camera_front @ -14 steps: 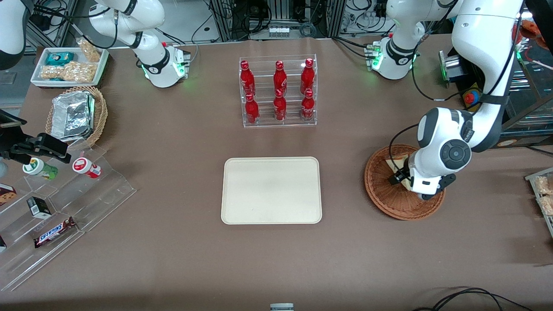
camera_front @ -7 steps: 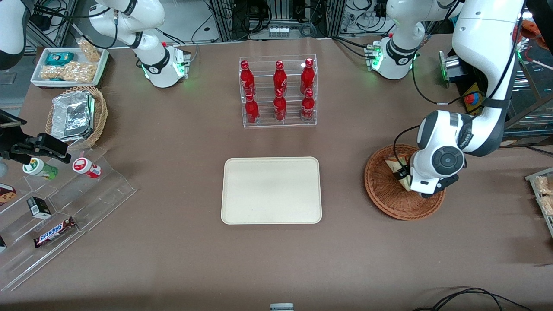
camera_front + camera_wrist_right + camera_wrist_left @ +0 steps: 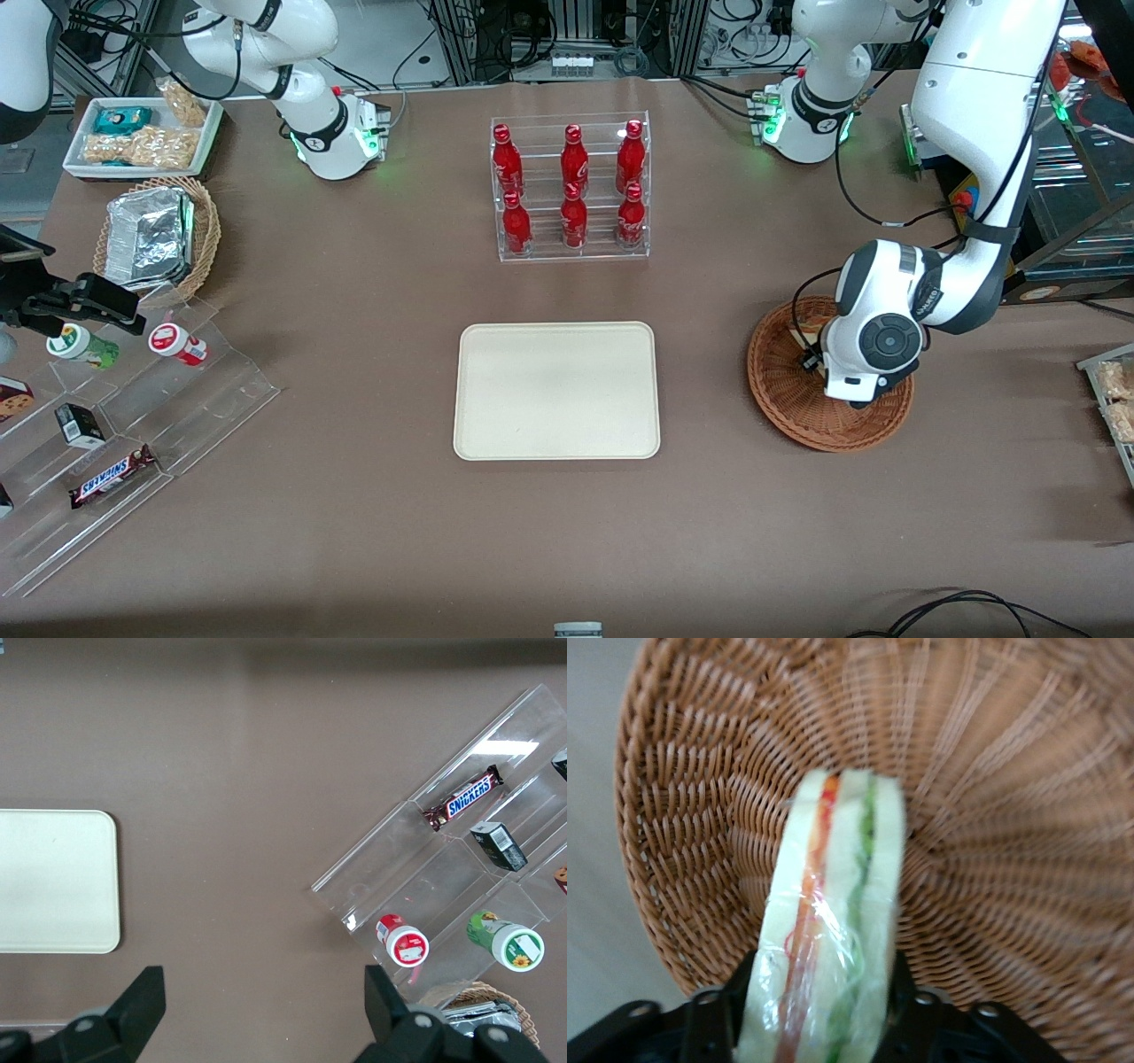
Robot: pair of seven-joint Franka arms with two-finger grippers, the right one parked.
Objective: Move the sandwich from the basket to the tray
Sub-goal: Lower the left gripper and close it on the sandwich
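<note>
Gripper [image 3: 819,1028] closing on the sandwich [image 3: 828,930], poised just above the basket [image 3: 784,403].
I would lift straight up until the wedge clears the wicker rim, then carry it level toward the cream tray [image 3: 556,390] nearer the worktop's middle. The left wrist view shows fingers closing on both bread faces; from the front the arm hides the sandwich, but tray and basket sit well apart.

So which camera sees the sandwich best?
The left wrist view. The sandwich fills it, showing white bread and red and green layers, with the gripper closing on it above the basket. In the front view the arm covers it. The right wrist view misses it.
</note>
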